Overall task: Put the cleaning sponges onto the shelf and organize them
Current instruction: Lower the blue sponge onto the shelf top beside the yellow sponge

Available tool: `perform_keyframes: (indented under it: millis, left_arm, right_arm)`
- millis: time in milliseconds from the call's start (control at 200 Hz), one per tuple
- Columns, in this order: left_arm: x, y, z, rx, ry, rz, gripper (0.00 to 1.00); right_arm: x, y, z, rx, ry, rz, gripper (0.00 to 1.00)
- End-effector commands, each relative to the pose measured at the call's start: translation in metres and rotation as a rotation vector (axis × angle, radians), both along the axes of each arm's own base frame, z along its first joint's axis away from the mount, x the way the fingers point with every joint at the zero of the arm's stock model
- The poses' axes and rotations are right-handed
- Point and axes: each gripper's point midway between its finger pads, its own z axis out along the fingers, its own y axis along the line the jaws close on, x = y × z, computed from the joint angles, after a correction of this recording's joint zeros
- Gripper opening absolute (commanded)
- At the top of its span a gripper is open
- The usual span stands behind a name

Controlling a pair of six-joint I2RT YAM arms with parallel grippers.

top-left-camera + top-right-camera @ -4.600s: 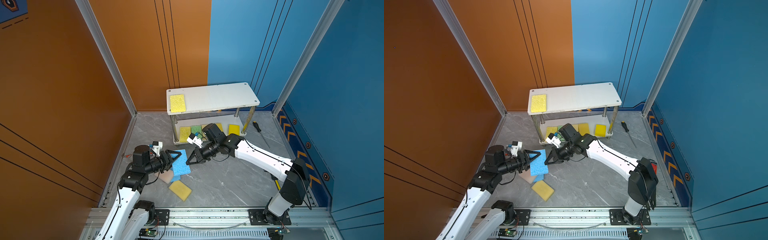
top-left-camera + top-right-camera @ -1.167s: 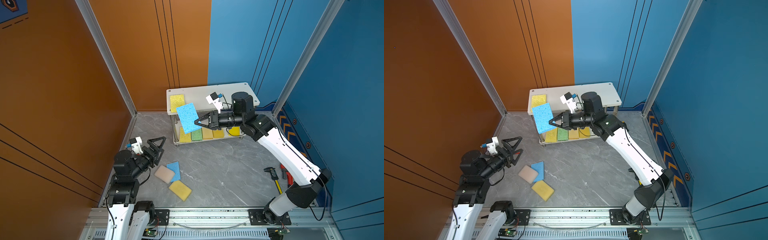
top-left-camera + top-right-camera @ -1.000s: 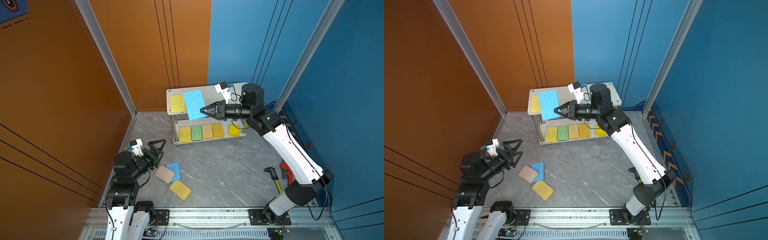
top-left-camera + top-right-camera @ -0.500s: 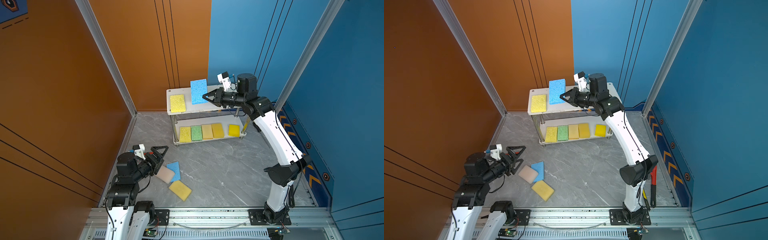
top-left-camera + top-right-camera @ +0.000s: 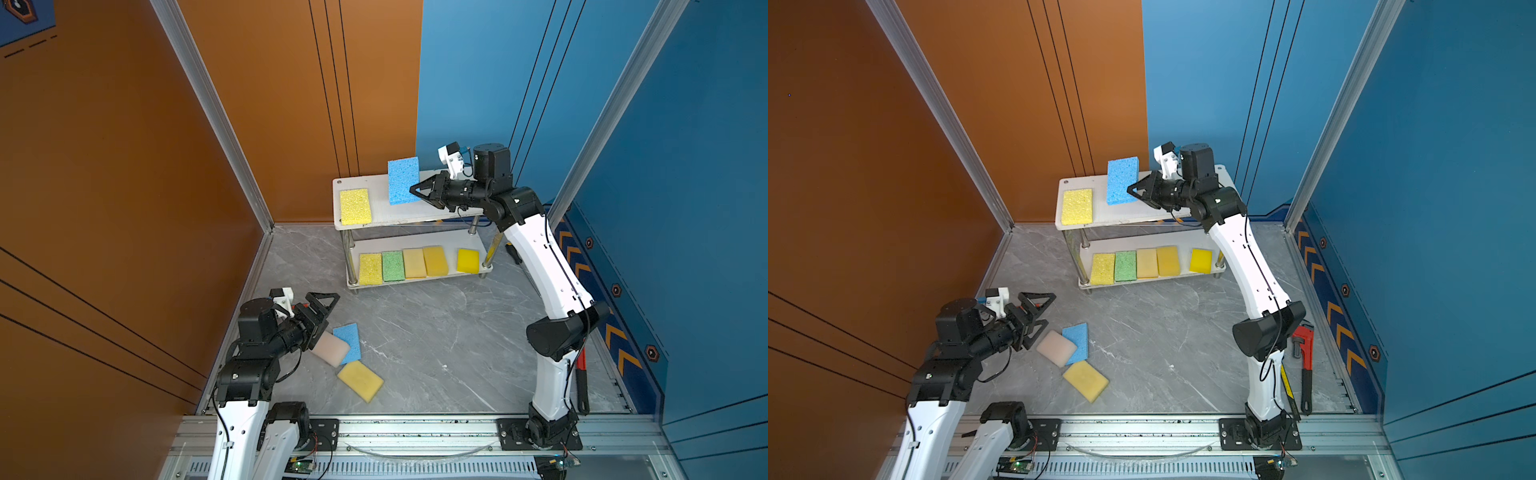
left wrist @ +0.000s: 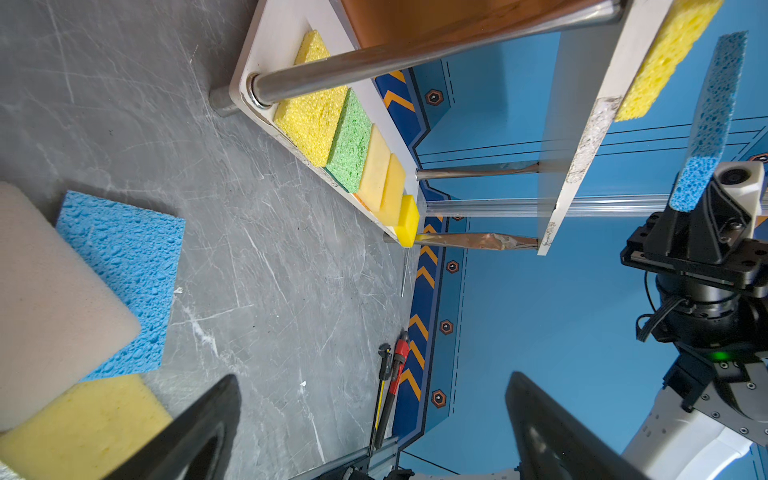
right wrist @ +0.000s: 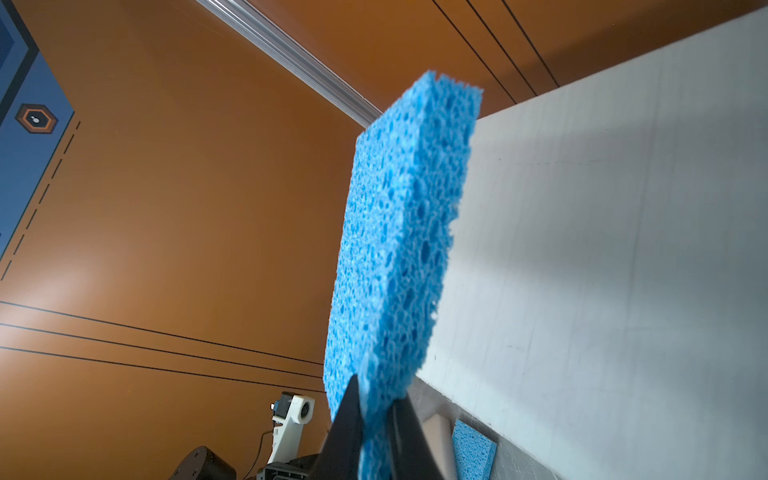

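**Top views.** The right gripper [image 5: 412, 191] is seen closed on one corner of a blue sponge [image 5: 403, 180]. The sponge is held on edge over the upper board of the shelf [image 5: 440, 210]. A yellow sponge [image 5: 355, 206] lies flat at that board's left end. On the lower board [image 5: 415, 241] a row of five sponges [image 5: 414, 263] is laid out: yellow, green, pale tan and two more yellow.

On the floor [image 5: 436, 332], a whitish-pink sponge [image 5: 330, 348] lies partly over a second blue sponge [image 5: 349, 338]. A yellow floor sponge [image 5: 360, 380] lies just beside them. The left gripper [image 5: 332, 309] is spread wide and is empty.

In a top view its lower finger overlaps the pink pad's edge. In a top view a gap is shown between the whitish-pink sponge [image 5: 1057, 348] and the left gripper [image 5: 1049, 309]. A red pipe wrench [image 5: 1304, 353] is shown whole there; in the other top view it is partly hidden behind the right arm.

**Left wrist.** The left fingers [image 6: 199, 436] are seen far apart with nothing between them. The blue sponge [image 6: 710, 116] is viewed edge-on, with open space between it and the upper board. The top views do not resolve that gap. The three floor sponges lie close by.

**Right wrist.** The black fingers [image 7: 349, 428] are seen pinching the sponge's near corner, with the foam compressed between them. The rest of the sponge [image 7: 399, 249] stands free beside the white board [image 7: 623, 249].
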Motion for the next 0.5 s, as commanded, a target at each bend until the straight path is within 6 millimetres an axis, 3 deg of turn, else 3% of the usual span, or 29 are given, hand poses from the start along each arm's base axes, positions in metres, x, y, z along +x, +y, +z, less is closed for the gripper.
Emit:
perform_keyframes:
  millis: [0,235,300,330,495]
  left_arm:
    - [-0.003,-0.001,0.009,0.012,-0.023,-0.023,1.0]
    - [-0.005,0.0,0.001,0.008,-0.009,-0.009,1.0]
    - [-0.006,0.001,0.0,0.005,-0.009,-0.006,1.0]
    - [-0.006,0.001,-0.001,0.004,-0.007,-0.004,1.0]
    - [-0.005,0.003,-0.001,0.007,-0.004,0.0,1.0]
  right_arm:
    - [0.002,0.007,-0.009,-0.017,0.008,0.016,0.13]
    - [0.007,0.019,-0.027,-0.026,0.047,0.04,0.13]
    - [0.005,0.02,-0.024,-0.022,0.041,0.041,0.13]
    - [0.013,0.025,-0.039,-0.033,0.068,0.043,0.13]
    - [0.016,0.035,-0.048,-0.031,0.085,0.059,0.13]
